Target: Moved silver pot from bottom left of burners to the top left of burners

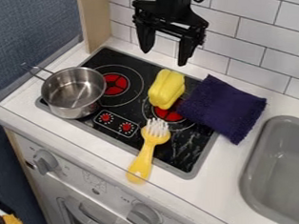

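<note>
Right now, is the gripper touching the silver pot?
Apart. The camera view shows the gripper up in front of the wall tiles, with stovetop and counter showing between it and the silver pot.

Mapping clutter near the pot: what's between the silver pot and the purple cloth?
The yellow thing beside the cloth, then bare black cooktop toward the pot; camera view.
</note>
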Robot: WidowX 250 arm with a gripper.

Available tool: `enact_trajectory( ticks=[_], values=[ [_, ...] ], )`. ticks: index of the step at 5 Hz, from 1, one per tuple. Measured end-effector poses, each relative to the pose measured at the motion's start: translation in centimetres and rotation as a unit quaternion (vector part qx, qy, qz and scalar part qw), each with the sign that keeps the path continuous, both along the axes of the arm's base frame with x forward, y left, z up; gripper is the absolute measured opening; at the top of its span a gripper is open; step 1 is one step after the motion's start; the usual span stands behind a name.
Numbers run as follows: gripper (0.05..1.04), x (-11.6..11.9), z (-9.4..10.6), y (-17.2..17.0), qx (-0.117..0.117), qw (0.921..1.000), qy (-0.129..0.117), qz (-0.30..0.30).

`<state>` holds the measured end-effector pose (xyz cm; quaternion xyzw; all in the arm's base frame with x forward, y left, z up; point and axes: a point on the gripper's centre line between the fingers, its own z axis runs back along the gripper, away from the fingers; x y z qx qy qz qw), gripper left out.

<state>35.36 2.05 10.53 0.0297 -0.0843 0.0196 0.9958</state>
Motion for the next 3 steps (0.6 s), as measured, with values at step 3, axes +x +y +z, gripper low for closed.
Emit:
enact_trajectory(
  ticks=[3],
  values=[
    [0.999, -2.4, -2.9, 3.8, -0.028, 0.9970, 0.044, 0.056]
  ],
)
